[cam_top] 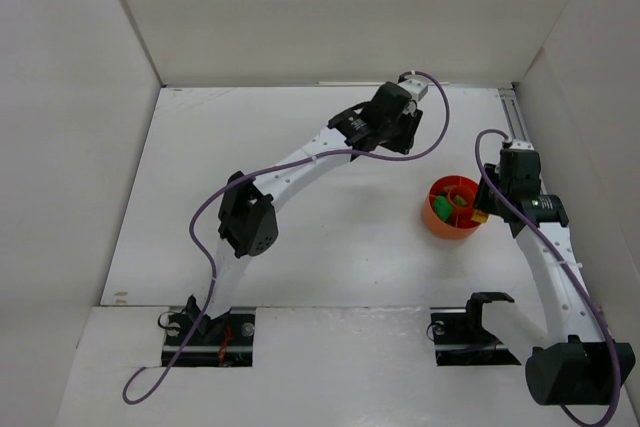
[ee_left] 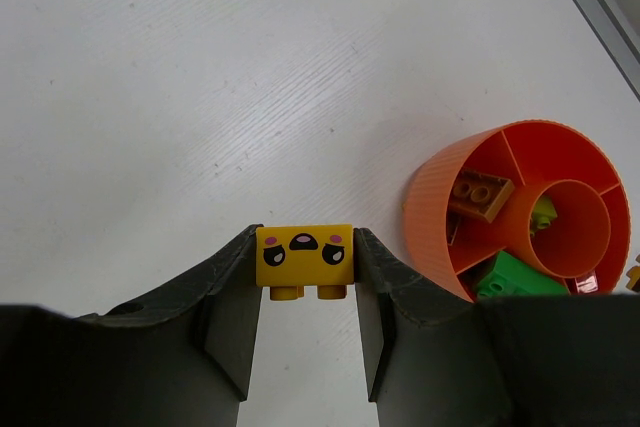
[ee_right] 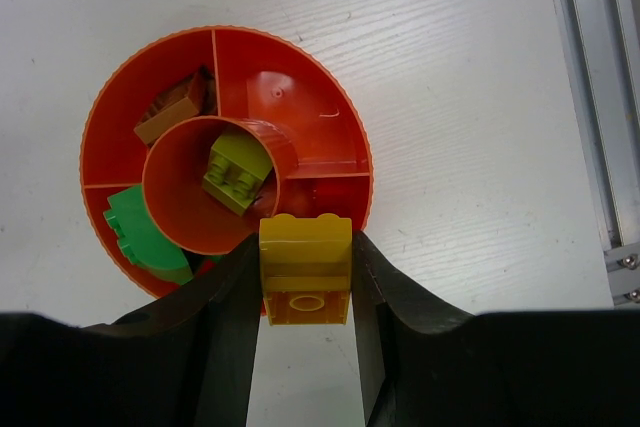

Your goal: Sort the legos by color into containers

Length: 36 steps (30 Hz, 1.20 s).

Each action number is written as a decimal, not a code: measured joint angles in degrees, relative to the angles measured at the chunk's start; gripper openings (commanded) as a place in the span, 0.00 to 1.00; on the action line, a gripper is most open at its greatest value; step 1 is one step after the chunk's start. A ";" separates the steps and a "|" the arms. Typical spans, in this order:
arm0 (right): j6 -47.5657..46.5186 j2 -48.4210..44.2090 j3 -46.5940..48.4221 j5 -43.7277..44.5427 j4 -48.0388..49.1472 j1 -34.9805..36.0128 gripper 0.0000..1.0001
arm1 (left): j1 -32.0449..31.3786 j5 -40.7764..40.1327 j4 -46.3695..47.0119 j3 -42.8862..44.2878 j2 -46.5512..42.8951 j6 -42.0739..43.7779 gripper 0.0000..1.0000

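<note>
Both arms carry yellow. The right gripper (ee_right: 305, 269) is clamped on a plain yellow brick (ee_right: 305, 252), and the left gripper (ee_left: 305, 265) is pinched on a face brick (ee_left: 305, 256), also yellow, with a cartoon face printed on its side.

The right arm is much the nearer to the bowl (ee_right: 290, 97). Its brick hangs right at the bowl's rim, on the side nearest that wrist, half over the wall and half outside it. The brick's wide side runs from jaw to jaw, its studs point in toward the bowl's centre cup, and its hollow underside faces back at the wrist camera.

The face brick is well apart from the bowl, over bare table on the far side of it from the arm bases. Its long axis also spans the jaws, and its studs point back toward the wrist.

Inside the bowl, the centre cup holds a lime brick (ee_right: 236, 173). A brown brick (ee_right: 172, 112) and a green brick (ee_right: 140, 232) lie in separate ring compartments. The compartment beside the brown one looks bare, so I judge yellow belongs there. I'd nudge the right gripper inward past the centre cup before letting go.
</note>
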 measured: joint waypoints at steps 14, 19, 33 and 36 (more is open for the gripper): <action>0.00 -0.55 -0.26 0.00 1.44 0.00 0.06 | 0.00 0.00 -0.37 0.00 0.00 -0.15 0.00; -0.15 -0.92 -0.26 0.02 2.58 0.00 0.06 | 0.00 0.02 -0.35 -0.39 -0.09 -0.39 0.00; -0.66 -0.90 -0.98 -0.02 6.97 0.00 0.06 | 0.00 0.24 -0.31 -2.69 -0.76 -0.39 0.00; -0.72 -0.90 -0.98 -0.48 8.57 0.00 0.06 | 0.00 0.24 -0.33 -2.97 -0.76 -0.35 0.00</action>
